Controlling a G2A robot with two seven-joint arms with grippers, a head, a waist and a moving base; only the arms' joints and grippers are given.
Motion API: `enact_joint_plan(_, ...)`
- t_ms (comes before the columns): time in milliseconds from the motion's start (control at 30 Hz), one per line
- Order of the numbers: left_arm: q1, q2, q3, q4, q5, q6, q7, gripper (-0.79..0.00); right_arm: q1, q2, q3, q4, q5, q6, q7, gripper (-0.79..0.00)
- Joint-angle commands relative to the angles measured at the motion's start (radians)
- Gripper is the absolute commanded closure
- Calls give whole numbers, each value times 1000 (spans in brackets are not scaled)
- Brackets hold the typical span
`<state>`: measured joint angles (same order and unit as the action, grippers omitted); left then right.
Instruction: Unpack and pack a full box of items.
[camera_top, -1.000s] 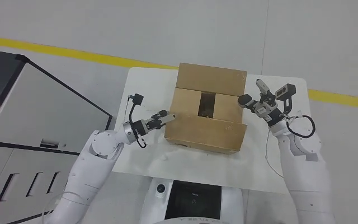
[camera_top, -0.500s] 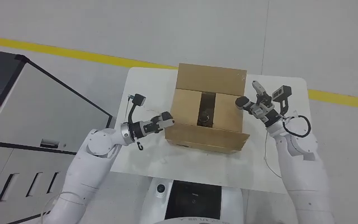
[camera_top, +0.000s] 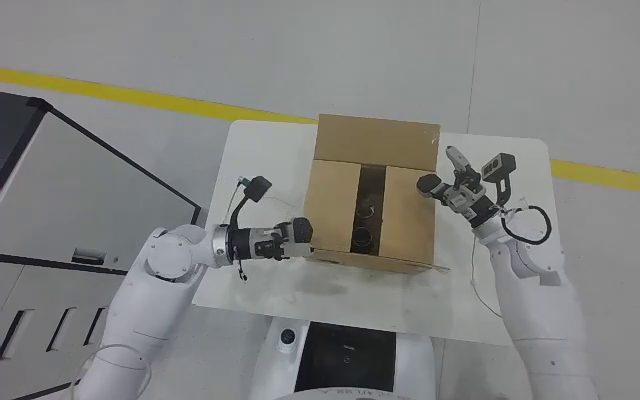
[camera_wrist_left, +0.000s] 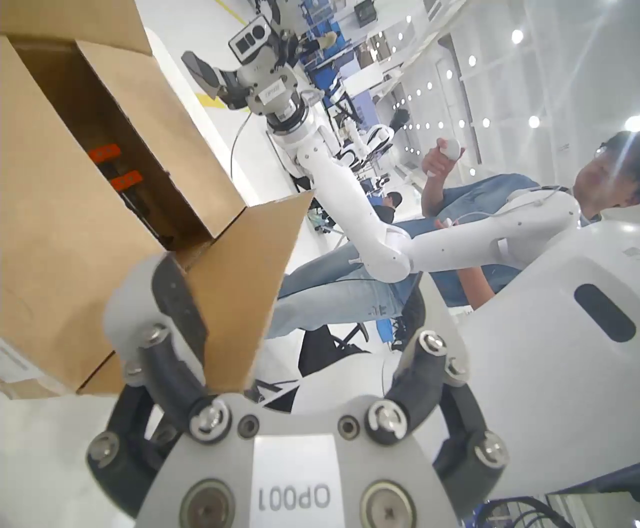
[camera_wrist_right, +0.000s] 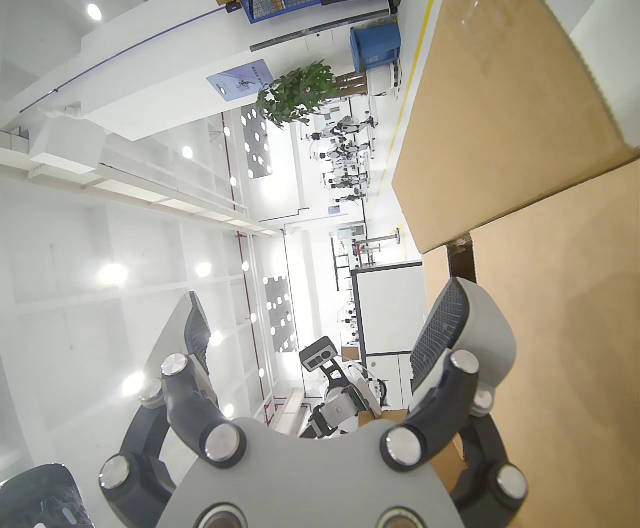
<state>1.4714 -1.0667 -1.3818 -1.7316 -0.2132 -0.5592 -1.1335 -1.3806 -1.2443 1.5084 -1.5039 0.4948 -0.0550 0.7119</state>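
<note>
Our left end effector (camera_top: 296, 238) is spread open at the near left corner of the cardboard box (camera_top: 332, 195), a corner of the near flap (camera_wrist_left: 240, 300) standing between its fingers (camera_wrist_left: 170, 295) and touching one, while our right end effector (camera_top: 443, 172), likewise released, sits just beside the box's right side. We see the box midway on the white counter (camera_top: 262, 150), its side flaps (camera_top: 408, 200) parted over dark items (camera_top: 367, 212) and two small orange labels (camera_wrist_left: 107, 152) whose print we cannot read. Grey floor (camera_top: 300, 50) with a yellow line (camera_top: 120, 93) lies beyond, and both arms bend inward toward the box.
</note>
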Motion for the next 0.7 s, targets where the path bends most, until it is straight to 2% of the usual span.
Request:
enact_joint_plan(0, 4, 4, 1, 3, 21, 3, -23, -785, 1, 1, 0, 2, 3, -1, -1, -785)
enact_joint_plan(333, 32, 23, 4, -3, 79, -18, -79, -785, 9, 6, 3, 17, 7, -8, -5, -785)
enact_joint_plan(500, 38, 30, 13, 2, 121, 22, -90, -785, 13, 7, 1, 21, 10, -10, -7, -785)
enact_joint_plan(667, 41, 31, 31, 22, 147, 31, -32, -785, 13, 10, 1, 22, 8, -11, -9, -785)
